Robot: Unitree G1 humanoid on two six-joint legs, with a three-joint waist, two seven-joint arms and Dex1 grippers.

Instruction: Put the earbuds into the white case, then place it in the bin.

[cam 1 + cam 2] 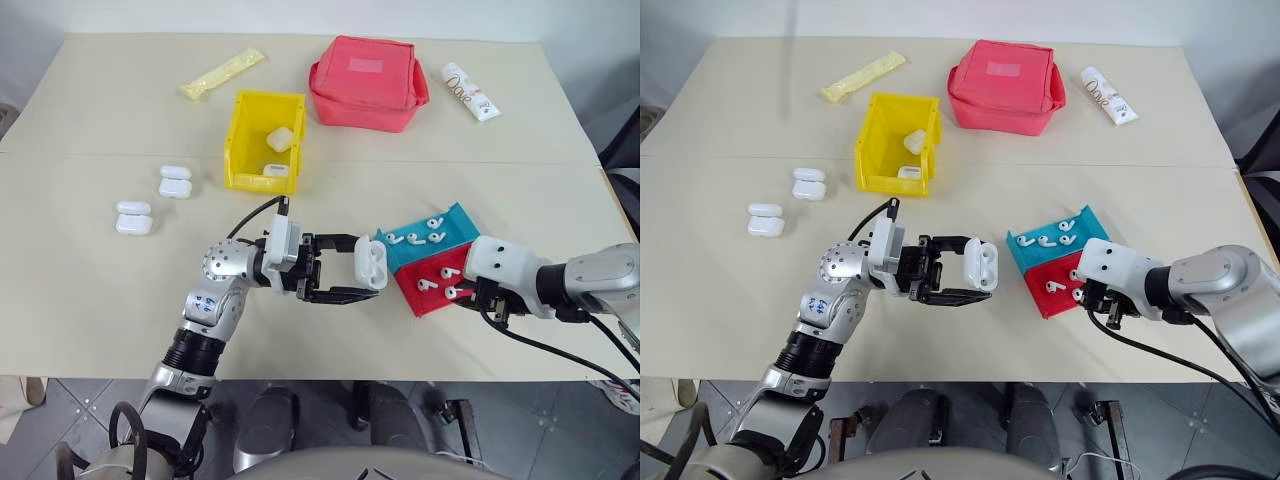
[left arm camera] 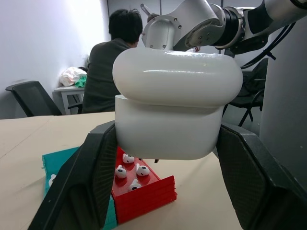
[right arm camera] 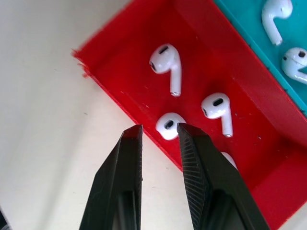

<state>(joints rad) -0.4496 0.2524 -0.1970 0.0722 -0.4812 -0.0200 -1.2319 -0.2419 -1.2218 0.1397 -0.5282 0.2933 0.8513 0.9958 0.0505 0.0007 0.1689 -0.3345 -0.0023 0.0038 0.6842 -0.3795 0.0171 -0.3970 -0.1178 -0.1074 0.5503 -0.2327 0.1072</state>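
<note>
Over the near edge of the red tray (image 3: 139, 48) the right gripper (image 3: 159, 130) points steeply down, its two black fingers drawn narrow with only a slim gap between them and nothing held; one of the earbuds (image 3: 169, 126) lies just past the fingertips, its round head showing in that gap and its stem hidden behind the finger (image 3: 192, 143) beside it. That is the relation the coming pick turns on: the bud sits straight ahead of the tips and slightly toward the tray's inside, so my judgement is that the gripper needs only a short drop with the jaws set either side of the head. Two more buds lie deeper in the red tray, the nearer of them (image 3: 218, 109) with its stem running toward the fingers, and others rest in the teal tray (image 1: 455, 222) alongside. To the left of the trays, the left gripper (image 1: 350, 270) holds the white case (image 1: 371, 264) clamped between its fingers, lid up and open side turned toward the right arm, well above the table (image 1: 100, 120). The right hand is plainly the nearer one to the buds, and the case lies to its left, close by. Far across the table the bin (image 1: 240, 150) stands with two cases already inside, and two further cases (image 1: 175, 181) lie on the table left of it
</note>
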